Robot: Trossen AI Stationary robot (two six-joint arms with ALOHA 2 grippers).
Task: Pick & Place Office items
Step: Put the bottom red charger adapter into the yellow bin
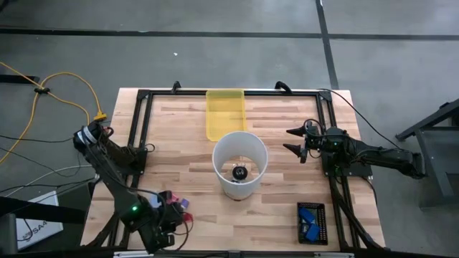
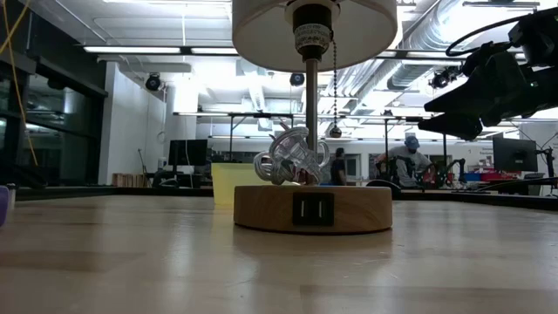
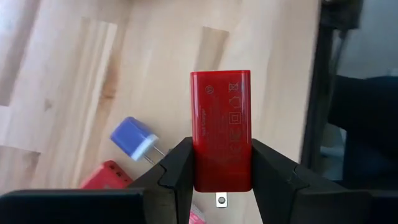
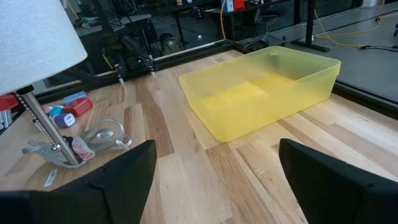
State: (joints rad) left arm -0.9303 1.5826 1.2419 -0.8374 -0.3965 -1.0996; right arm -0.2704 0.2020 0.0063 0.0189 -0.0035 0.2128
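Note:
My left gripper (image 1: 166, 217) hangs over the table's near left corner, shut on a red blocky plug piece (image 3: 221, 130) with printed marks on its broad face. Below it on the wood lie a blue-and-white piece (image 3: 134, 138) and another red piece (image 3: 107, 176); the high view shows small pink and purple pieces (image 1: 179, 204) there. My right gripper (image 1: 295, 141) waits open and level at the right, with nothing between its fingers (image 4: 217, 180). A yellow tray (image 1: 225, 113) rests flat on the table at the far middle. My left gripper pinches the red piece by its two long narrow sides (image 3: 194, 163), near the end that bears a metal prong (image 3: 221, 200). The fingers slant down from above and lie across the piece, which sticks out past the fingertips. It hangs clear of the table.
A lamp with a white shade (image 1: 239, 163) and a round wooden base (image 2: 311, 208) stands mid-table, with a clear coiled cord (image 4: 93, 140) on the base. A black box with blue pieces (image 1: 311, 222) sits near right. A black frame rail (image 1: 136, 122) borders the table.

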